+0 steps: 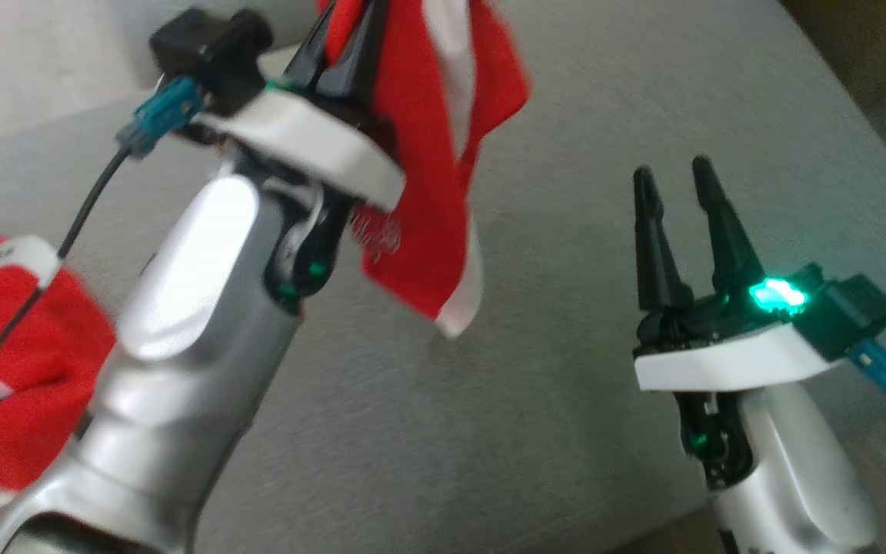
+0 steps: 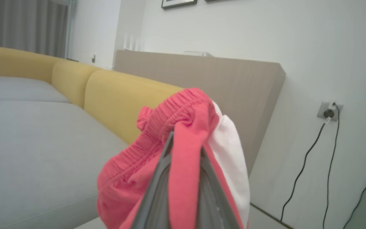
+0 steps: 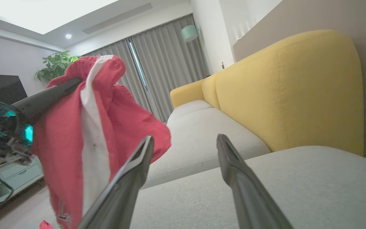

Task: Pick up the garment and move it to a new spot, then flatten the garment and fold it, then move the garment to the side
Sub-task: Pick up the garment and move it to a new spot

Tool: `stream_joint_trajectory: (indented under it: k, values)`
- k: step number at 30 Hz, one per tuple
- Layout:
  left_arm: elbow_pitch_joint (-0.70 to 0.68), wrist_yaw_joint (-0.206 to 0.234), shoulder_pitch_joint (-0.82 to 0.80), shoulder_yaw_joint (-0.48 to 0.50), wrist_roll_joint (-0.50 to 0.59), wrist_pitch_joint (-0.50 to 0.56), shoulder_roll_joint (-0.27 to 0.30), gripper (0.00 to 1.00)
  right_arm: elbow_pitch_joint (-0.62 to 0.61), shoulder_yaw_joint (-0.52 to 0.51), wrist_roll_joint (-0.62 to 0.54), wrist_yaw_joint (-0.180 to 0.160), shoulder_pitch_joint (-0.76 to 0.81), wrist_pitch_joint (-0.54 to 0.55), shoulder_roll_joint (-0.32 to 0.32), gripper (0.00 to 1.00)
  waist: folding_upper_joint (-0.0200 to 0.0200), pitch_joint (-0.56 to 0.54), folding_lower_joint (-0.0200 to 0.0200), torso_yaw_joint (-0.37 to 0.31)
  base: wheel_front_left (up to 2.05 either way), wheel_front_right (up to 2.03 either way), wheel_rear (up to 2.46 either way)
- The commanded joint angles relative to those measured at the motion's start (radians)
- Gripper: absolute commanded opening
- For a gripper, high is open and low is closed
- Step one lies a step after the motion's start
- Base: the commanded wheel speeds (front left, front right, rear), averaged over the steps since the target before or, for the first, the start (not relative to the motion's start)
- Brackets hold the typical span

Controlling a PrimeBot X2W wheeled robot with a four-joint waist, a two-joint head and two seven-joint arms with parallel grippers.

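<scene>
Your garment, red shorts, hangs above the grey sofa seat, pinched in the closed left gripper; the right gripper gapes empty. I judge it lifted, not yet placed, flattened or folded. The left wrist view shows you the waistband clamped; the head view adds another red cloth.

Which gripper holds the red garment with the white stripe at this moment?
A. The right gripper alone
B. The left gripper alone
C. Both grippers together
B: the left gripper is shut on the red garment, which hangs from its fingers above the grey sofa seat, while the right gripper stands open with nothing between its fingers.
</scene>
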Motion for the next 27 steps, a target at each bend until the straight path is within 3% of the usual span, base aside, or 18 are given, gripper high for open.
stream_joint_trajectory:
  k: [1, 4, 6, 12, 17, 23, 27]
  values:
    - [-0.022, -0.001, -0.071, 0.029, 0.009, -0.017, 0.008, 0.0, -0.04, 0.021, 0.009, 0.007, -0.048, -0.006, -0.003, 1.0, -0.0001, 0.068, -0.0001, -0.097, 0.0, 0.0, 0.0]
    - [0.032, -0.015, -0.103, 0.034, -0.007, -0.067, -0.029, 0.0, -0.054, 0.02, 0.031, 0.007, -0.063, -0.006, -0.003, 1.0, -0.0001, 0.092, -0.0001, -0.136, 0.0, 0.0, 0.0]
    - [0.105, -0.014, -0.118, 0.037, 0.003, -0.116, -0.038, 1.0, -0.06, 0.013, 0.036, 0.007, -0.067, -0.006, -0.003, 1.0, -0.0001, 0.1, -0.0001, -0.14, 0.0, 0.0, 0.0]
    - [0.226, -0.035, -0.074, 0.043, 0.017, -0.199, -0.002, 1.0, -0.051, -0.026, 0.003, 0.007, -0.051, -0.006, -0.003, 1.0, -0.0001, 0.074, -0.0001, -0.061, 0.0, 0.0, 0.0]
    - [0.265, -0.035, 0.007, 0.043, 0.06, -0.277, 0.076, 1.0, -0.034, -0.068, -0.048, 0.007, -0.019, -0.006, -0.003, 1.0, -0.0001, 0.027, -0.0001, 0.053, 0.0, 0.0, 0.0]
    - [0.233, -0.017, 0.175, 0.042, 0.128, -0.323, 0.166, 1.0, -0.006, -0.119, -0.097, 0.007, 0.035, -0.006, -0.003, 1.0, -0.0001, -0.035, -0.0001, 0.183, 0.0, 0.0, 0.0]
    - [0.162, 0.022, 0.324, 0.073, 0.164, -0.328, 0.192, 1.0, 0.018, -0.132, -0.106, 0.007, 0.075, -0.006, -0.003, 1.0, -0.0001, -0.068, -0.0001, 0.239, 0.0, 0.0, 0.0]
